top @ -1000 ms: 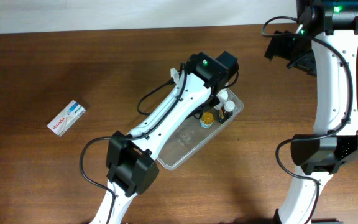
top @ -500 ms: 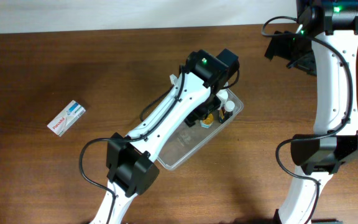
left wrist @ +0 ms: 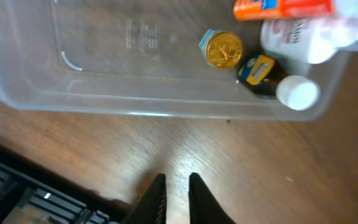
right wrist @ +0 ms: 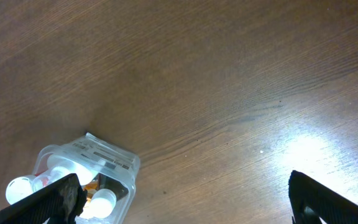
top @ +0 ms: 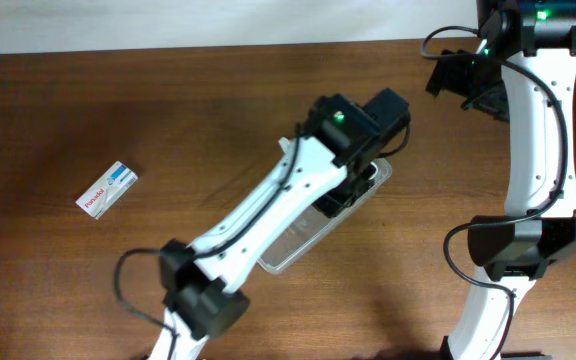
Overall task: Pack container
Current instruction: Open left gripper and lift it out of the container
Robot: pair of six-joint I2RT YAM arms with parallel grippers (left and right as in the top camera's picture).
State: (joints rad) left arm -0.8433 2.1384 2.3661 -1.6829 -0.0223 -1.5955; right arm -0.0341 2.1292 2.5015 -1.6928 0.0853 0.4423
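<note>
Where the left arm reaches across the middle of the wooden table (top: 168, 100), its wrist hangs over one end of the container (top: 290, 243), a clear plastic tub with rounded corners that lies slantwise on the wood; the overhead view shows only part of it. The left gripper (left wrist: 178, 193) shows in its own camera, its two dark fingers drawn almost together with a thin gap and nothing between them, above bare wood just outside the tub's long wall. That wall runs across the upper part of the wrist view, and the goods inside are bunched at one end: a small jar with a gold lid (left wrist: 222, 50); a dark bottle with a yellow label (left wrist: 260, 70) and a white cap, standing by the wall; a white bottle (left wrist: 294, 38) beside it; an orange pack with white print (left wrist: 278, 7) at the top edge, cut off by the frame. The right arm rises along the right side of the table, well apart from the tub; the right gripper (right wrist: 182, 179) is spread wide, one finger at each lower corner of its view, empty, over bare wood; the tub's end, with white caps showing through it, sits at the lower left of that view. A small white box (top: 107, 189) with red and blue print lies on the left of the table, well apart from the tub and from both arms.
</note>
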